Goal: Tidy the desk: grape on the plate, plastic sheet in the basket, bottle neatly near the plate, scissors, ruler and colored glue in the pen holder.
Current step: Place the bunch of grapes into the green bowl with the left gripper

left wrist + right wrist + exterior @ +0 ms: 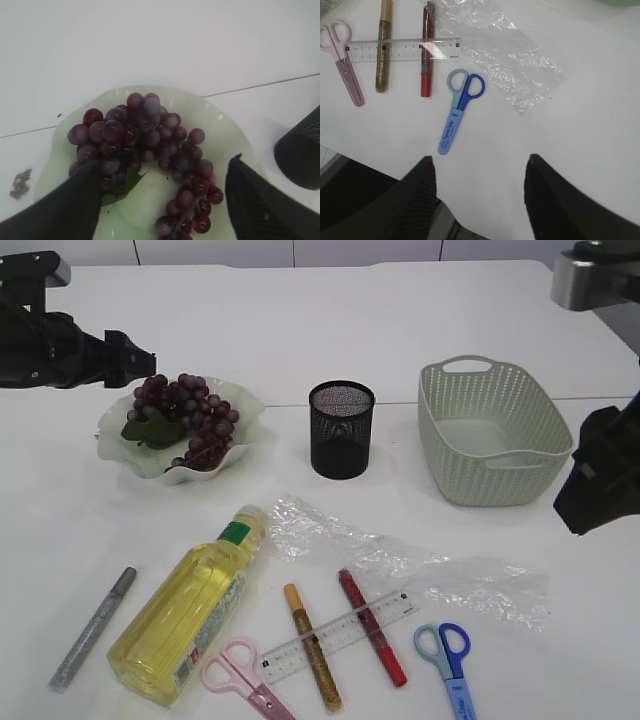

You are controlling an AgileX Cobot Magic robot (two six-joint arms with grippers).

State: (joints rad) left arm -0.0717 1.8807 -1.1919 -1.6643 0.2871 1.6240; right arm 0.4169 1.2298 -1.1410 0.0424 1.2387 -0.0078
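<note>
A bunch of dark grapes point(185, 415) lies on the pale green plate point(118, 445). My left gripper point(138, 353) hovers open just above it; in the left wrist view its fingers point(164, 162) straddle the grapes point(135, 130) and plate point(225, 130) without gripping. The yellow bottle point(190, 605) lies on its side. The plastic sheet point(400, 560), ruler point(340, 633), pink scissors point(245, 678), blue scissors point(448, 653) and silver point(92, 628), gold point(312, 647) and red point(372, 627) glue pens lie at the front. My right gripper point(600, 480) point(480, 161) is open and empty above the blue scissors point(462, 100).
The black mesh pen holder point(341, 428) stands mid-table, right of the plate. The grey-green basket point(495, 430) stands at the right, beside my right arm. The table's front edge shows in the right wrist view point(375, 167).
</note>
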